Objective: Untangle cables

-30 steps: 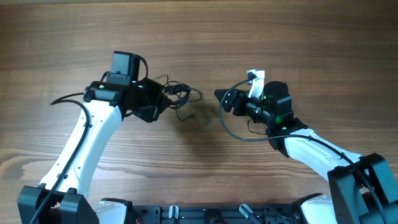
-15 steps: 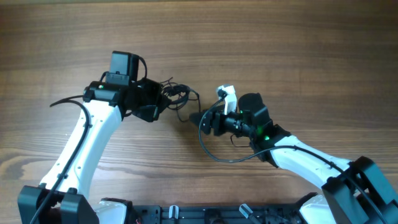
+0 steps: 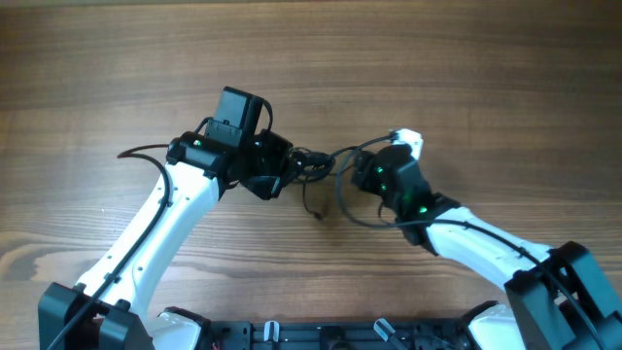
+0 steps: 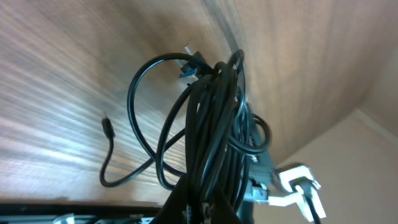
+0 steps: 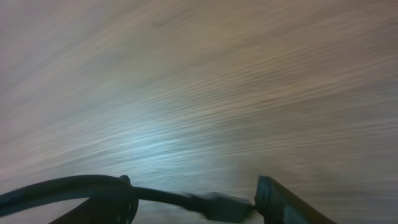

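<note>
Wooden table (image 3: 505, 68), left gripper (image 3: 282, 175) clamped tight on the cables (image 4: 214, 118) (a knotted black bundle near the table's middle), right gripper (image 5: 189, 198) just beside, jaws apart with one strand running between them, thin plug end (image 4: 107, 124) hanging loose.

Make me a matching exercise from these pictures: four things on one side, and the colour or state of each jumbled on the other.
Things:
1. left gripper
2. right gripper
3. cables
4. table

States:
A. brown wood grain
B. jaws apart, with one black cord running between them
C. black, tangled in a bundle
D. shut, clamping the tangle

Pairs: 1-D, 2-B, 3-C, 4-A
</note>
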{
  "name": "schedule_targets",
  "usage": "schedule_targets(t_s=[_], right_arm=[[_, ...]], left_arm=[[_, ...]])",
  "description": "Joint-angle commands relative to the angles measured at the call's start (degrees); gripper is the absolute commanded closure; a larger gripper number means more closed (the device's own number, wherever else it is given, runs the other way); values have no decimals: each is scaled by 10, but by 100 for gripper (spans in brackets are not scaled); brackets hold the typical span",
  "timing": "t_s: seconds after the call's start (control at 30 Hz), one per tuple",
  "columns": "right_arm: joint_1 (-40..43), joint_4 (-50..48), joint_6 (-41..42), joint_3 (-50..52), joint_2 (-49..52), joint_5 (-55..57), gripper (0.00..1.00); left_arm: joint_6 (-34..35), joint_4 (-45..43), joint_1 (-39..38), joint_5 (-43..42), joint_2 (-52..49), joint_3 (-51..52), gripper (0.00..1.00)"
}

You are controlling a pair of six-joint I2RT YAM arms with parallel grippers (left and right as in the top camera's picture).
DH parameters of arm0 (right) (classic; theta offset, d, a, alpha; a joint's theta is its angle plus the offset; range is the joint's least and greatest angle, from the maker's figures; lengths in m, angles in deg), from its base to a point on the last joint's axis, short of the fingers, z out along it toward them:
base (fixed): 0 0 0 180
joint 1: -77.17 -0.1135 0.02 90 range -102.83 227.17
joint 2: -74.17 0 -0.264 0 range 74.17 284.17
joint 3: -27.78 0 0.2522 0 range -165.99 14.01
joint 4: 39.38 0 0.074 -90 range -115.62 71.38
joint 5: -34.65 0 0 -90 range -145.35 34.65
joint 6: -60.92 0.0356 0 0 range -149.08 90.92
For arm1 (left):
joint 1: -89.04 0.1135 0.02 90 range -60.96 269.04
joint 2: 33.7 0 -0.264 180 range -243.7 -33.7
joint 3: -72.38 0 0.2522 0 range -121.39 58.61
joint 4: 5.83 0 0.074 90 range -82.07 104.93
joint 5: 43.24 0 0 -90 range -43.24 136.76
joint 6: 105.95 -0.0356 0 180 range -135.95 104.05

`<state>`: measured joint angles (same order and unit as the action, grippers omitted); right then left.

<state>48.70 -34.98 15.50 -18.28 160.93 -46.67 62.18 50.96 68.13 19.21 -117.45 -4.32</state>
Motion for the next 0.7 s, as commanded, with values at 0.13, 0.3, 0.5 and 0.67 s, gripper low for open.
schedule_targets(t_s=[0.13,0.3,0.5,0.67], right_arm=[[108,108,-115,-4,-68,-73,34],[152,164,-124,-4,-126,-95,25],[185,188,-129,-4,-189,-113,18],[201,187,-160,-4,-233,-281,13]], left_arm=[[-45,-91,9,30,2,3,96],[-63,-142,9,75,2,3,96],[-162,-152,9,91,2,3,96],[-92,-152,9,91,2,3,96]])
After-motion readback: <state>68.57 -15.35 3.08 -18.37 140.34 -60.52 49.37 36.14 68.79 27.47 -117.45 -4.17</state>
